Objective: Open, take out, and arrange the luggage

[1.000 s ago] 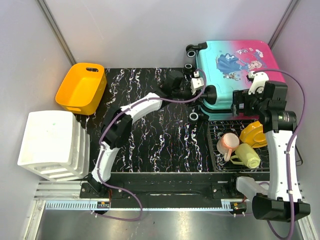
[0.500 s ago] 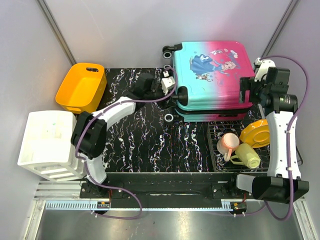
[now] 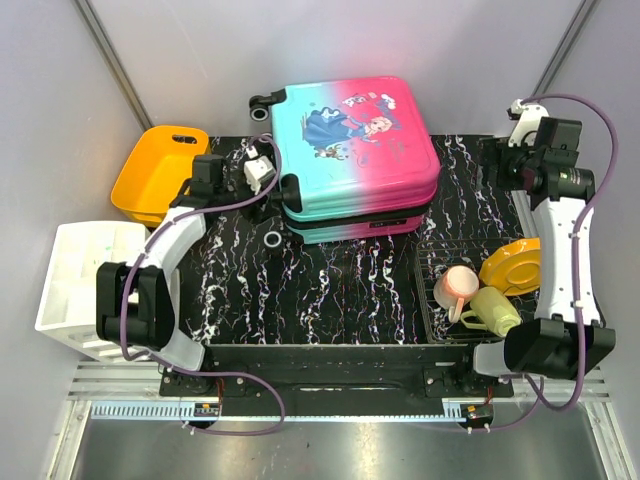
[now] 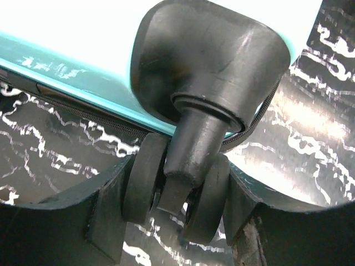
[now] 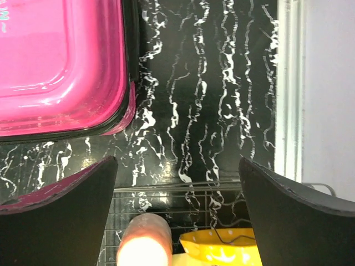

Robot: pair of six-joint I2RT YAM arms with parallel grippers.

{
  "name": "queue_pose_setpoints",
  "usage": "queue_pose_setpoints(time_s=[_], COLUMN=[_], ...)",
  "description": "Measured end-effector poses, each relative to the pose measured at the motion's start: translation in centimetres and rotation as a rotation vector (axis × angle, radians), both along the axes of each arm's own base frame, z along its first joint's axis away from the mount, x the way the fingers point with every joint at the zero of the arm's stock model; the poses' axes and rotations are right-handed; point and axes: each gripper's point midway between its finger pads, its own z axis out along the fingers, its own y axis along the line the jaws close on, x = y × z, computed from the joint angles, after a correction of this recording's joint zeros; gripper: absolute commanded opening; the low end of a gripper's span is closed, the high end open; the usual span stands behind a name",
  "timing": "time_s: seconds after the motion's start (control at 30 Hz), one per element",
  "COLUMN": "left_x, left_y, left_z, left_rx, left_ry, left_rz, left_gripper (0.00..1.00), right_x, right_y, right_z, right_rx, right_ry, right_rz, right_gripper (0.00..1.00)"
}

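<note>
The luggage (image 3: pixel 355 150) lies flat and closed at the back of the black marbled mat (image 3: pixel 340 290), teal on the left and pink on the right. My left gripper (image 3: pixel 266 181) is shut on the black twin wheel (image 4: pixel 176 185) at its near-left corner; in the left wrist view (image 4: pixel 175 206) both fingers press the wheel's sides. My right gripper (image 3: pixel 497 163) is open and empty, just right of the pink end and apart from it. The right wrist view (image 5: pixel 177 210) shows the pink shell (image 5: pixel 55 61) at upper left and the mat between the jaws.
An orange bin (image 3: pixel 163 175) stands at the back left and a white slatted crate (image 3: pixel 100 285) at the front left. A wire rack (image 3: pixel 432 318) at the front right holds a pink cup (image 3: pixel 458 285), a green cup (image 3: pixel 495 310) and a yellow dish (image 3: pixel 510 265).
The luggage has slid left across the mat with my left gripper holding its wheel. My right gripper has come off the pink end and stayed at the back right.
</note>
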Motion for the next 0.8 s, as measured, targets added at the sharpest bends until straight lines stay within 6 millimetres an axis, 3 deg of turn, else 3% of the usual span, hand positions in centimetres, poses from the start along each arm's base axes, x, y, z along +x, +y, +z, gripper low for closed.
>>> queue_pose_setpoints(time_s=[0.03,0.17,0.3,0.37,0.43,0.5,0.67,0.8], left_x=[-0.5,-1.5,-1.9,-1.9,-1.6,-1.0,0.9,3.8], left_y=[0.8,3.0,4.7,6.5,7.6,8.2,8.0,7.9], left_z=[0.0,-0.1,1.1,2.7,4.1,5.8,10.7,13.8], left_rx=[0.016,0.07,0.071,0.045,0.032,0.016,-0.095,-0.223], left_ry=[-0.003,0.013,0.104,0.143,0.138,0.112,0.092,0.117], left_rz=[-0.004,-0.006,0.03,0.086,0.124,0.156,0.261,0.375], left_gripper=[0.0,0.67,0.77,0.86,0.87,0.99,0.99,0.99], right_x=[0.4,1.7,2.7,3.2,3.8,4.8,8.0,10.9], right_y=[0.4,1.9,3.6,4.6,5.4,6.1,7.5,8.8], right_z=[-0.3,-1.7,-2.5,-2.8,-3.0,-3.3,-3.6,-3.7], right_rx=[0.018,0.098,0.185,0.24,0.294,0.353,0.499,0.581], right_ry=[0.005,0.03,0.04,0.045,0.047,0.05,0.046,0.039], right_rz=[0.017,0.084,0.149,0.185,0.213,0.227,0.235,0.242], right_gripper=[1.0,1.0,1.0,1.0,1.0,1.0,1.0,1.0])
